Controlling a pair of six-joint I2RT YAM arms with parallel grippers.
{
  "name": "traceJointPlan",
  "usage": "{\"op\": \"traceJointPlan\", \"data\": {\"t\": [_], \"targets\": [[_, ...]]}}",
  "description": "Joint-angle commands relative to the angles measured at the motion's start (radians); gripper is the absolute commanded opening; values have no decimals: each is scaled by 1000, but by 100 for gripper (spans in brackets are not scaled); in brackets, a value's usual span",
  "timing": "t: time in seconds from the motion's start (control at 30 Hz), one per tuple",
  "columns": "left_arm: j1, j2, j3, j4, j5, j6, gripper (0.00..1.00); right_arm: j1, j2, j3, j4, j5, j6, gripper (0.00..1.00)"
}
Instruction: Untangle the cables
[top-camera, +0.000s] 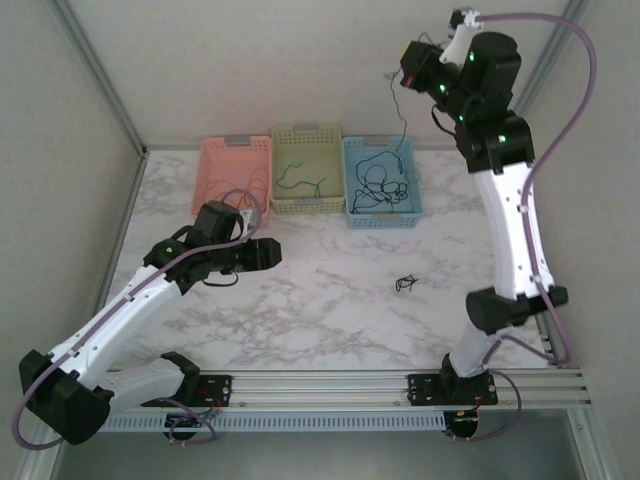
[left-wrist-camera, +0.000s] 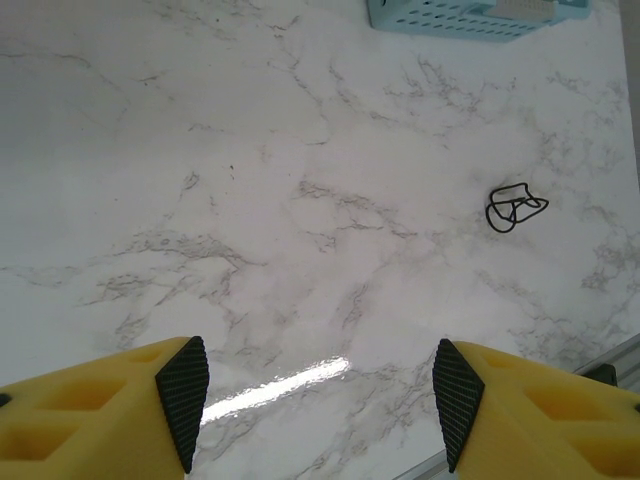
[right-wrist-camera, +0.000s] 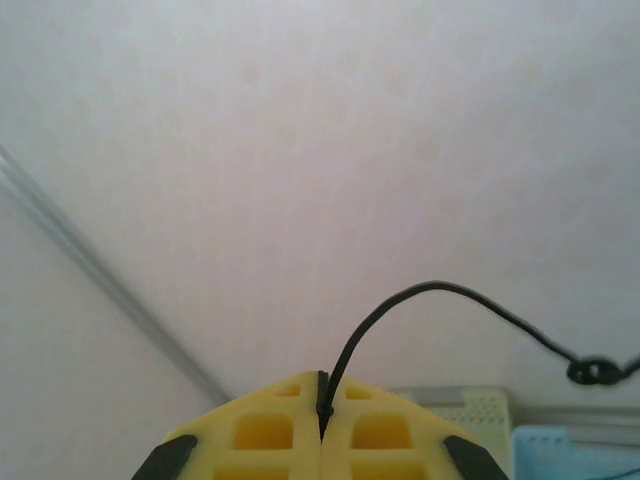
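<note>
The right gripper (right-wrist-camera: 322, 395) is pinching a black cable (right-wrist-camera: 400, 292) high above the blue basket (top-camera: 382, 218), where more black cables (top-camera: 375, 180) are lying tangled. The left gripper (left-wrist-camera: 315, 400) is hanging wide open over the marble table (left-wrist-camera: 300, 200), well apart from a small black coil (left-wrist-camera: 515, 205).

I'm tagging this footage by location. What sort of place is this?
Probably a robotics lab test cell: left arm and right arm bolted to an aluminium rail, a marble-patterned table enclosed by plain white panels, and a pink basket, green basket and blue basket.
</note>
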Motion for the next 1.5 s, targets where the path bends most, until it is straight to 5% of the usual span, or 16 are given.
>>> {"op": "traceJointPlan", "data": {"t": [0.0, 0.23, 0.4, 0.53, 0.67, 1.03, 1.3, 1.47], "targets": [[-6, -31, -21, -38, -31, 15, 64, -22, 191, 162, -135, 92, -30, 0], [-6, -49, -32, -52, -57, 18, 64, -31, 368, 29, -135, 59, 53, 0], [-5, -44, -31, -54, -64, 24, 65, -29, 356, -149, -118, 99, 17, 45], [-5, -36, -32, -48, -64, 26, 66, -29, 264, -297, -160, 256, -58, 59], [-5, -33, -35, -39, -68, 25, 67, -29, 122, -540, -171, 318, -65, 60], [-5, -24, -36, -41, -68, 26, 67, -9, -219, -1309, -103, 205, 115, 58], [-5, -17, -35, -40, -67, 29, 67, -5, -162, -1472, -51, 192, 157, 58], [-5, -14, -31, -48, -69, 32, 67, 0, -111, -1465, -27, 150, 163, 47]]}}
